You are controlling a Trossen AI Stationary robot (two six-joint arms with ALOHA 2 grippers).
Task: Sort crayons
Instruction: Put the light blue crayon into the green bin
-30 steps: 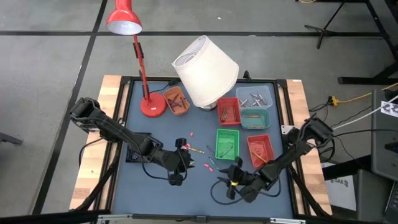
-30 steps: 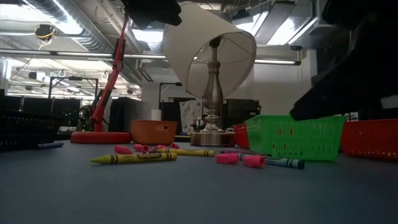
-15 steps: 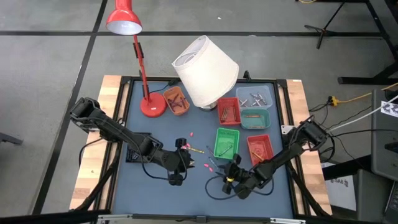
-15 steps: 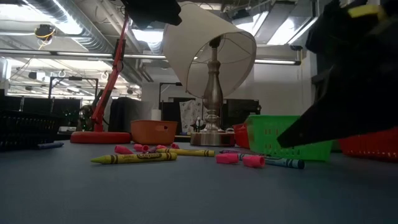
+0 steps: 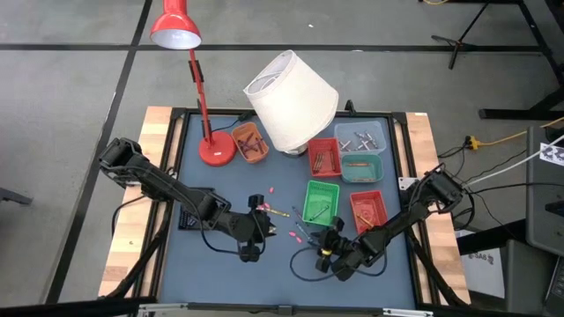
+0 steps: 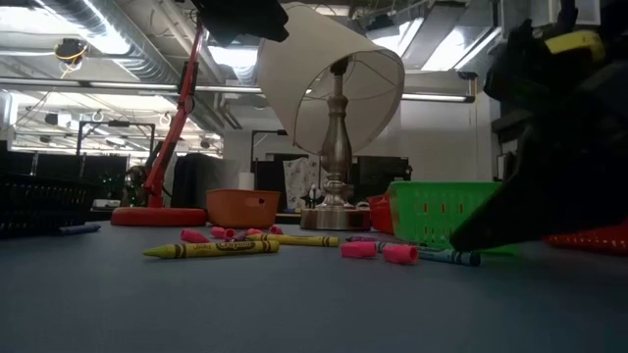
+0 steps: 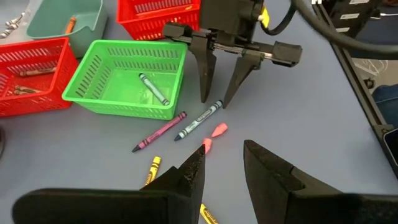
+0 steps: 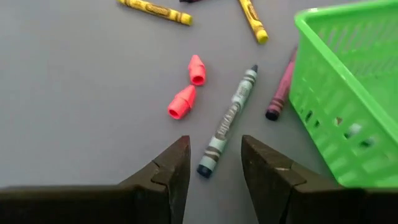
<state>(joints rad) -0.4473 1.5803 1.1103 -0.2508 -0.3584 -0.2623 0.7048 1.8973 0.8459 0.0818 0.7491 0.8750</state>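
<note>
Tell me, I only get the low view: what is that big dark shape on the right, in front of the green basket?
Observer: That is the right tool. It is open, with its tips either side of one end of a grey-blue crayon lying flat on the table.
Operator: Is there anything inside the basket?
Observer: Yes, a single grey crayon lies on the floor of the green basket.
Operator: And where is the other arm?
Observer: The left tool is open too. It faces the right tool across the loose crayons, with a pink stub on the table between them.
</note>
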